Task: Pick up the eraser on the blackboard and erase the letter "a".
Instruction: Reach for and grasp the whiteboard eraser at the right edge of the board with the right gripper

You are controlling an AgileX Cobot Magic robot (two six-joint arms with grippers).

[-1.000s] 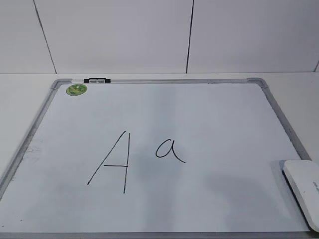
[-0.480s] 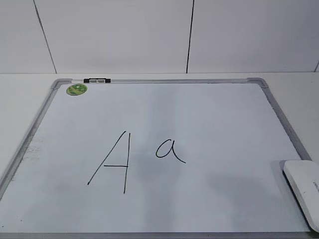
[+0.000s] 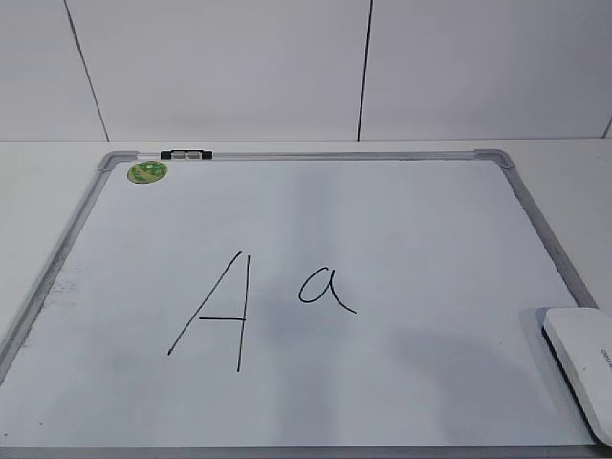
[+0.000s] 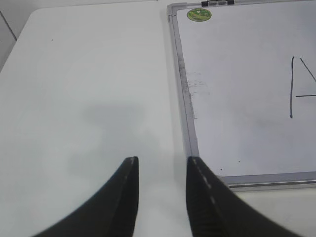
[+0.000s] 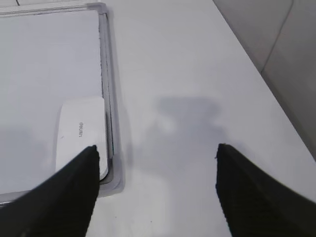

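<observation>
On the left, the left gripper (image 4: 160, 165) hangs above the bare white table (image 4: 89, 98), just beside the left edge of the blackboard (image 4: 183, 98). Its two dark fingers stand a little apart and nothing is between them. Near the top left corner of the board there is a green sticker (image 3: 147, 172), and beside it a small black clip (image 3: 186, 153) on the frame. Some faint grey smudges, maybe old marker dust, lie along the left edge. In the middle of the board are a capital "A" (image 3: 218, 314) and, just right of it, the letter "a" (image 3: 325, 290), untouched. The eraser (image 3: 585, 368) lies in the bottom right corner of the board, against the frame. The right gripper (image 5: 155, 150) hovers over the table just right of that corner, wide open and empty, with its left finger (image 5: 74, 192) near the eraser.
</observation>
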